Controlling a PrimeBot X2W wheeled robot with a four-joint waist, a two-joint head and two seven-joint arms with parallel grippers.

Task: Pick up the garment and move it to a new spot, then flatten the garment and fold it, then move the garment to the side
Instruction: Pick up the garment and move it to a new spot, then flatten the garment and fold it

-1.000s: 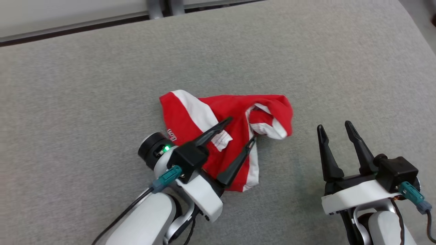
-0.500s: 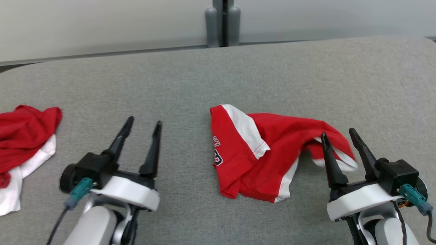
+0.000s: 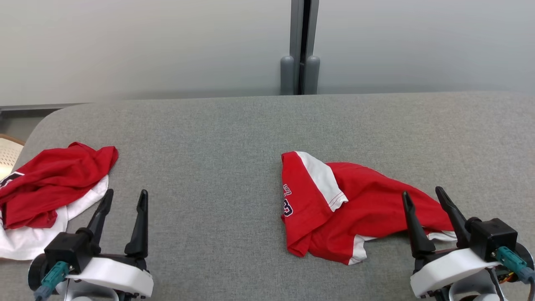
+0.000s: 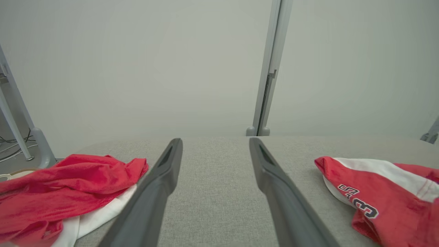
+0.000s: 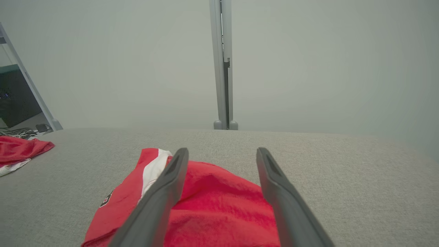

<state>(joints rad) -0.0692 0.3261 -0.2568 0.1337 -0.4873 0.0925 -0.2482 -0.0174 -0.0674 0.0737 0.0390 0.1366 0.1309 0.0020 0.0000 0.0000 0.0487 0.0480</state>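
The garment, red with white panels and dark lettering, lies crumpled on the grey padded table, right of centre. My right gripper is open at the lower right, its fingers just over the garment's right end, nothing between them. The right wrist view has the red cloth under and between the spread fingers of that gripper. My left gripper stands open at the lower left, well apart from the garment. From the left wrist, the left gripper points over bare table with the garment off to the right.
A second red and white garment is heaped at the table's left end, beside the left gripper, and shows again. Behind the table's far edge stands a pale wall with a grey post. A beige object sits at the left edge.
The head camera has lifted and turned, bringing the wall and left pile into view. My left gripper has drawn back from over the garment to the left; the right gripper has risen and shifted a little.
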